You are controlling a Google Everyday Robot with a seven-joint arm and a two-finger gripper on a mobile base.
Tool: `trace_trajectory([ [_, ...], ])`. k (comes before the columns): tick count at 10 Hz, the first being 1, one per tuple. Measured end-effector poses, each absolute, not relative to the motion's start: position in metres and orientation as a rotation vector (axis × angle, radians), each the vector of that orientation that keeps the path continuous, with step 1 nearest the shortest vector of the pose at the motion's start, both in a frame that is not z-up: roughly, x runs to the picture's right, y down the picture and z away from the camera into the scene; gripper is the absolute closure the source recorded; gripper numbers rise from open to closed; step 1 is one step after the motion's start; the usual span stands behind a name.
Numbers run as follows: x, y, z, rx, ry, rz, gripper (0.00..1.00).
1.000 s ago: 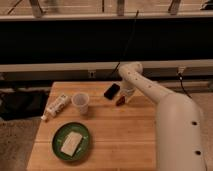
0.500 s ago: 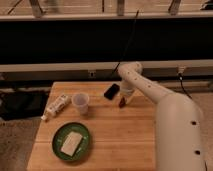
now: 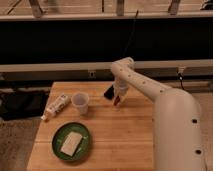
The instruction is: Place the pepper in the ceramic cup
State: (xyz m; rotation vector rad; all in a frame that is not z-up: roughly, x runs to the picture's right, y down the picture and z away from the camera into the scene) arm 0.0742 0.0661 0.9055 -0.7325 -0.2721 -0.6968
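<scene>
The ceramic cup point(image 3: 80, 102) stands upright on the wooden table point(image 3: 115, 135), left of centre. The pepper point(image 3: 117, 100), a small reddish piece, shows right under my gripper point(image 3: 119, 97) near the table's back middle. My gripper hangs from the white arm point(image 3: 150, 90) that reaches in from the right, and it sits about a cup's width to the right of the cup. A black flat object point(image 3: 108, 92) lies just left of the gripper.
A white tube point(image 3: 56, 106) lies at the table's left edge beside the cup. A round green plate point(image 3: 71, 141) with a pale slab on it sits at the front left. A dark rail and wall run behind the table.
</scene>
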Motion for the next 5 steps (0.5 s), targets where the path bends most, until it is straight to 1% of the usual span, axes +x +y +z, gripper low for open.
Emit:
trace_trajectory([
  [5, -0.027, 0.030, 0.840, -0.704, -0.311, -0.855, 1.00],
])
